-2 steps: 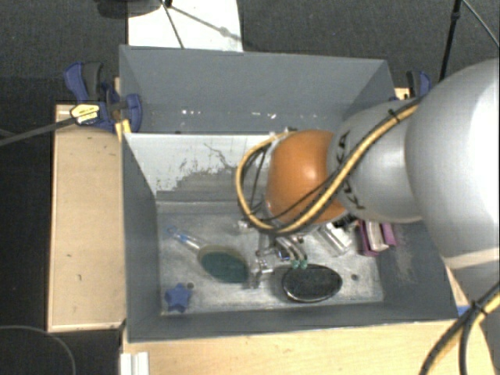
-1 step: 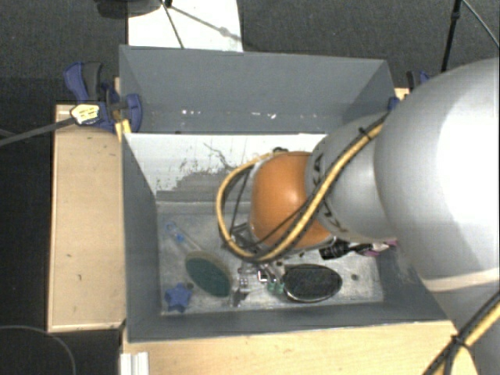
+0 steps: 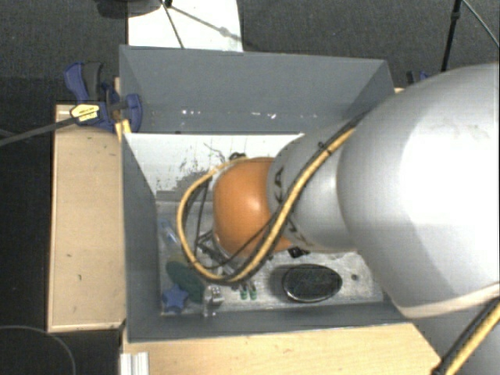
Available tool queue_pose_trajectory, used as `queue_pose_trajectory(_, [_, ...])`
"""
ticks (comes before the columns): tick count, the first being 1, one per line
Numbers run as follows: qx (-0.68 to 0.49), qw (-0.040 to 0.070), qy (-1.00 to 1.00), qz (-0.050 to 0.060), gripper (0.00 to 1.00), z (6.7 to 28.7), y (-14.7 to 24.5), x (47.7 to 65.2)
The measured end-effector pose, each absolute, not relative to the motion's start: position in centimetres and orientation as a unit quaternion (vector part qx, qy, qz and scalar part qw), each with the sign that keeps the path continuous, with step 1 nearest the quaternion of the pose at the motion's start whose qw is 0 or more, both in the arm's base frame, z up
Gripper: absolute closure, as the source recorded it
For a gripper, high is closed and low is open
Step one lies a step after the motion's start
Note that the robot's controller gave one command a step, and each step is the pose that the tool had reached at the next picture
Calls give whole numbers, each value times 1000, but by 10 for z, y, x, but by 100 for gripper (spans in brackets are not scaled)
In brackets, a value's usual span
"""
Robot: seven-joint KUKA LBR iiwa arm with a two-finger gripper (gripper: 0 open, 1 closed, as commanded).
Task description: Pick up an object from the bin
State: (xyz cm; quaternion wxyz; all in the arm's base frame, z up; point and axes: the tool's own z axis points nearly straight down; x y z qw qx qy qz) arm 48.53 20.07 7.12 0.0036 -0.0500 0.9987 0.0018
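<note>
The silver-grey robot arm [image 3: 422, 201] reaches in from the right and covers the right half of the grey metal bin [image 3: 141, 233]. At its wrist sits a rounded orange cover [image 3: 238, 205], with a yellow-and-black cable [image 3: 187, 209] looping out to the left of it and back under it. The gripper [image 3: 219, 258] shows as dark parts just below the orange cover, low over the left-centre of the bin floor. The cover and cable hide it, so I cannot tell whether it is apart, together or clamped on something.

The nearest loose thing is a dark green rounded lump [image 3: 183, 274], just beside the gripper to its lower left, close to the cable loop. A flat black oval disc [image 3: 311, 282] lies on the floor to the gripper's lower right, just clear of the arm. A blue star-shaped piece [image 3: 173, 298] lies in the front left corner, touching the green lump's lower edge. Two small green pegs [image 3: 248, 291] stand just below the gripper, between the lump and the disc. A small pale metallic bit [image 3: 211, 295] sits beside the blue piece.
</note>
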Motion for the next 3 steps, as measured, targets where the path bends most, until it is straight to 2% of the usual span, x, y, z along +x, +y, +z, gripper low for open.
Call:
queue_pose_trajectory(1, [-34,2,999,-2,0,71,224,485])
queue_pose_trajectory(2, [-31,3,1000,-2,100,72,222,487])
queue_pose_trajectory(3, [-223,4,975,0,100,217,166,497])
